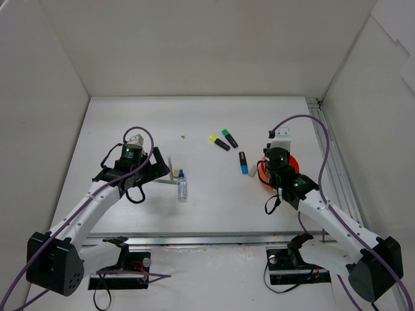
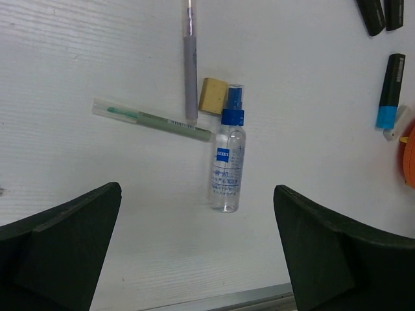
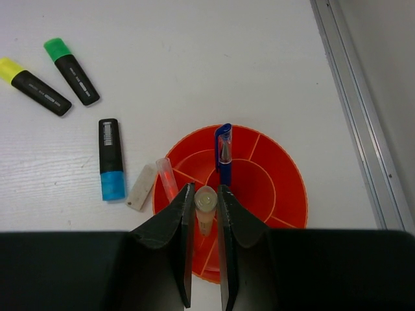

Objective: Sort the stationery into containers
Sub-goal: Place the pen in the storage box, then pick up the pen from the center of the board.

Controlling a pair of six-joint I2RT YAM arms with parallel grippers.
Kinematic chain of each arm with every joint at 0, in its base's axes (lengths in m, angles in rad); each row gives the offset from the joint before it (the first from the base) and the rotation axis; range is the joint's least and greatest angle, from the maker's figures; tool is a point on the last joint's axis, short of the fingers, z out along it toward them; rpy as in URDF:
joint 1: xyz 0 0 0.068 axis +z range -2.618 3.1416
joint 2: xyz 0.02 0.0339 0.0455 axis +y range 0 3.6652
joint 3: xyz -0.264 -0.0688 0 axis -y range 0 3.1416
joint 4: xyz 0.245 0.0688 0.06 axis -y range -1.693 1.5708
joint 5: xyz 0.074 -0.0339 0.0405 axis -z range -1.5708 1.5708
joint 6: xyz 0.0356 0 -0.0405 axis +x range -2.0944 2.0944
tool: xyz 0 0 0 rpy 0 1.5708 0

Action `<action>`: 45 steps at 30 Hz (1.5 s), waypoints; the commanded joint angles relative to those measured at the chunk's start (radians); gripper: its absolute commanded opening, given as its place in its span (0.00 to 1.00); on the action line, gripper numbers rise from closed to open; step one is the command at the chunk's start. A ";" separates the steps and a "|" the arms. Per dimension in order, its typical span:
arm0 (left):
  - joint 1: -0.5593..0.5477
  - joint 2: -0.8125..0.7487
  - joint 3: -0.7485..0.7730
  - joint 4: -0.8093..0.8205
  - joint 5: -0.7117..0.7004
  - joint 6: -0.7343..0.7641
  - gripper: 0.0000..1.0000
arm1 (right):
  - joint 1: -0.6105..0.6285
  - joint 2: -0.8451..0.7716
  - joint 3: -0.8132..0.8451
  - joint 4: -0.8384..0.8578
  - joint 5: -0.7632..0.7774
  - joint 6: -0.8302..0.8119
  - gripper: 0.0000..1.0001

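A: Right gripper [image 3: 205, 189], status?

B: Fingers were closed on a pale stick [image 3: 205, 202]. It was seen end-on, so its kind could not be determined. It was held upright over the near side of the orange pot [image 3: 285, 188], presumably so it could drop straight between the dividers. Could not tell whether its lower end touched the pot.

A: Anything already in the pot?

B: A blue pen [image 3: 224, 152] stood near the middle. A clear plastic pen [image 3: 167, 178] leaned at the left rim.

A: What was left on the table?

B: A blue-capped highlighter [image 3: 110, 159] and a white eraser [image 3: 141, 186] lay just left of the pot. A green highlighter [image 3: 71, 61] and a yellow highlighter [image 3: 35, 85] lay side by side, further off.

A: Left gripper [image 2: 196, 194]?

B: Fingers were spread wide and held nothing. It hovered to the left of a spray bottle [image 2: 228, 165] lying flat, its cap against a tan block [image 2: 213, 96]. A green pen [image 2: 152, 120] and a grey pen [image 2: 190, 65] lay just beside it. Judgement: the wide opening suited the bottle's girth, so it was likely the next pick. Being round, the bottle could roll if nudged.
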 commanded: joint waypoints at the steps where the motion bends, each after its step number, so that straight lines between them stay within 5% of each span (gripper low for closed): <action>1: 0.026 0.003 0.030 0.001 0.027 -0.039 1.00 | -0.005 -0.001 -0.003 0.069 -0.023 0.022 0.02; 6: 0.048 0.006 0.016 0.010 0.028 -0.057 1.00 | -0.005 -0.045 -0.005 0.069 -0.059 0.028 0.03; 10: 0.067 0.037 0.018 -0.022 0.001 -0.103 1.00 | -0.006 -0.059 -0.006 0.047 -0.060 0.038 0.28; 12: 0.081 0.060 0.030 -0.046 -0.019 -0.122 1.00 | -0.006 -0.068 -0.006 0.026 -0.063 0.048 0.54; 17: 0.109 0.143 0.050 -0.092 -0.015 -0.228 0.99 | -0.006 -0.137 -0.011 0.003 -0.094 0.058 0.78; 18: 0.109 0.151 0.049 -0.094 -0.015 -0.248 0.98 | -0.005 -0.151 -0.011 0.003 -0.106 0.058 0.95; 19: 0.109 0.172 0.046 -0.095 -0.013 -0.268 0.96 | -0.005 -0.163 -0.013 0.004 -0.126 0.058 0.98; 27: 0.118 0.367 0.104 -0.163 -0.086 -0.490 0.90 | -0.005 -0.197 -0.006 0.003 -0.186 0.069 0.98; 38: 0.094 0.571 0.332 -0.387 -0.221 -0.631 0.84 | -0.006 -0.182 -0.008 0.001 -0.164 0.063 0.98; 45: 0.063 0.657 0.420 -0.491 -0.269 -0.699 0.71 | -0.006 -0.174 -0.008 0.003 -0.149 0.060 0.98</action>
